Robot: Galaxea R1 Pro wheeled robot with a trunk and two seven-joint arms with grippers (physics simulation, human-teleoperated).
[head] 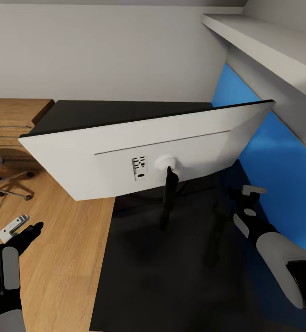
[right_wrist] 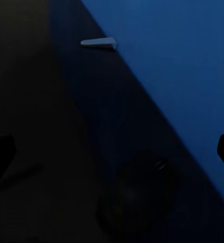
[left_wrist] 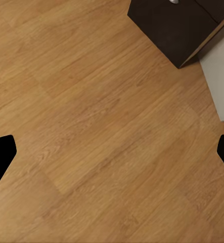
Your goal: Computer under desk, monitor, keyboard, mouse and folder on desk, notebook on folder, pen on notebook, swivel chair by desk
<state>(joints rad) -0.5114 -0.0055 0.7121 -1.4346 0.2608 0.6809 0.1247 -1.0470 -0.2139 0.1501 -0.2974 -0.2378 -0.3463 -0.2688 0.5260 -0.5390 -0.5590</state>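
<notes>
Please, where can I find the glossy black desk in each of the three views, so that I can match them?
Head view: the glossy black desk lies lower centre, between the wooden floor and the blue wall.
Left wrist view: its black drawer block stands on the wooden floor.
Right wrist view: its dark top meets the blue wall.
Shared landmarks: the floor for the left wrist, the blue wall for the right.

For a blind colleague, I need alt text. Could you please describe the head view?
A large monitor stands on a glossy black desk, its white back toward the camera, tilted with its right side higher. A blue wall panel rises at right; wooden floor lies at left, and both open grippers, left and right, reach forward.
</notes>
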